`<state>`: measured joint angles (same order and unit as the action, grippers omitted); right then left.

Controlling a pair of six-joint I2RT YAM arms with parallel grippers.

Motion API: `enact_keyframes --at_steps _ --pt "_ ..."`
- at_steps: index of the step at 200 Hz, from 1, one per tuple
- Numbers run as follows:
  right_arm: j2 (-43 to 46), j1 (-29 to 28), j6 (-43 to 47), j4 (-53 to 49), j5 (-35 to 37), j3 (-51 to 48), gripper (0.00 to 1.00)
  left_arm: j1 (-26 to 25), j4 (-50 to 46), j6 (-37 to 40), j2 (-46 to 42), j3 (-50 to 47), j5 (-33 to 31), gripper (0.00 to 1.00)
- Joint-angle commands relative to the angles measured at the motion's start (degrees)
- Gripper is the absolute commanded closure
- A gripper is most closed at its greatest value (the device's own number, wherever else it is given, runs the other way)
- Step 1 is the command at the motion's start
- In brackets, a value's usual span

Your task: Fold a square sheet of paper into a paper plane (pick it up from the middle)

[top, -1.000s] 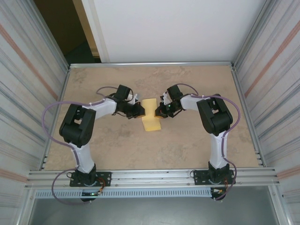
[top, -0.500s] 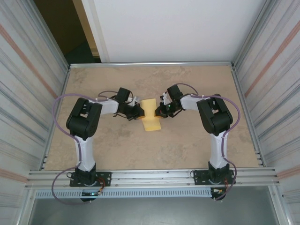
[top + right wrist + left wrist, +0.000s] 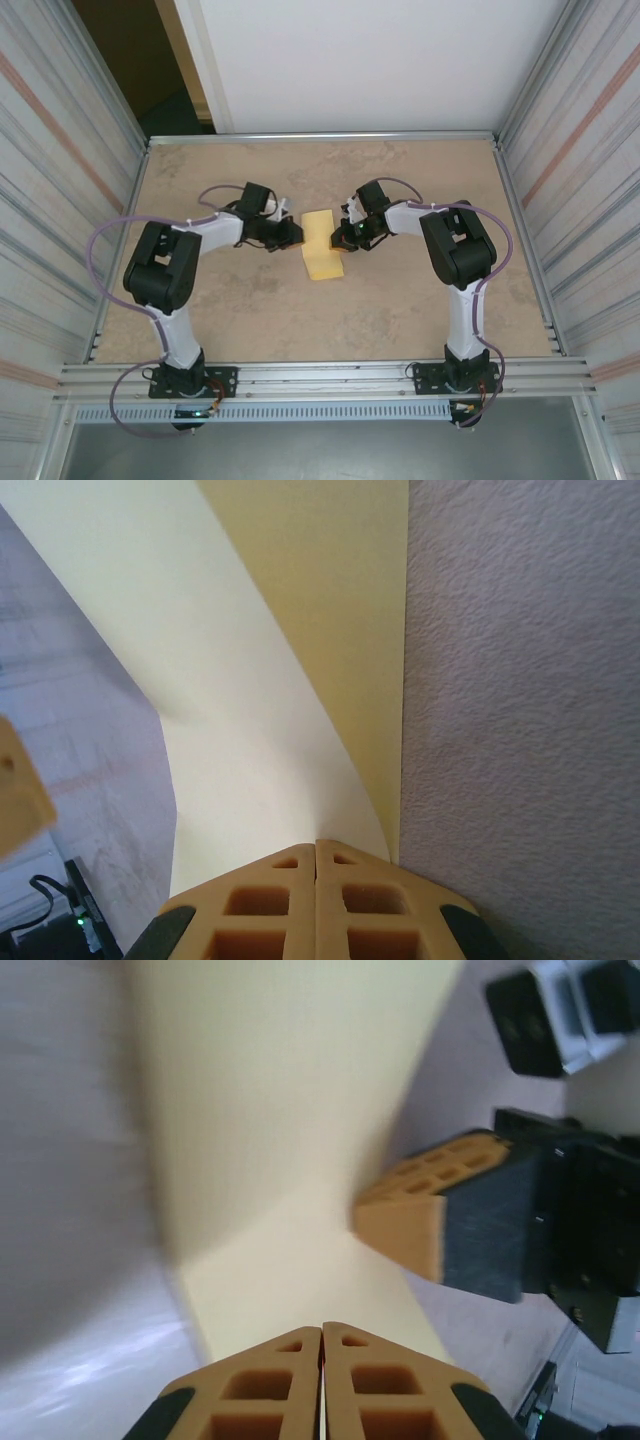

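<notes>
The square sheet of paper lies mid-table as a pale-yellow folded strip. In the right wrist view one layer of the paper curls up off the flat layer beneath. My right gripper is shut, its tips pressed on the paper beside its straight right edge. My left gripper is slightly open, its tips resting on the paper's near edge. No paper shows between either pair of fingers. The right gripper's finger shows at the paper's far side.
The tan tabletop is fenced by a metal rail at the back and ribbed walls on both sides. The two arm bases stand at the near edge.
The left arm's elbow swung right, then back left, and its gripper shifted slightly up-left. The paper and the right arm stay put.
</notes>
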<state>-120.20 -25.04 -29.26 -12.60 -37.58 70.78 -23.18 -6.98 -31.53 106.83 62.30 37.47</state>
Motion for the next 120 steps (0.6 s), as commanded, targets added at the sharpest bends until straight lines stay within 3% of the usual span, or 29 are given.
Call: enact_keyframes --at_steps 1,43,120 --pt "-9.8 0.6 2.7 -15.1 19.4 -5.6 1.00 -2.3 1.8 -0.5 4.3 3.6 -0.1 0.90" --pt "-9.9 0.7 3.2 -15.3 19.4 -5.7 1.00 -2.6 1.5 -1.8 11.2 8.6 -1.9 0.91" --pt "-9.7 1.1 3.5 -15.0 20.0 -6.6 1.00 8.6 -2.7 -0.7 9.7 6.5 -7.0 0.91"
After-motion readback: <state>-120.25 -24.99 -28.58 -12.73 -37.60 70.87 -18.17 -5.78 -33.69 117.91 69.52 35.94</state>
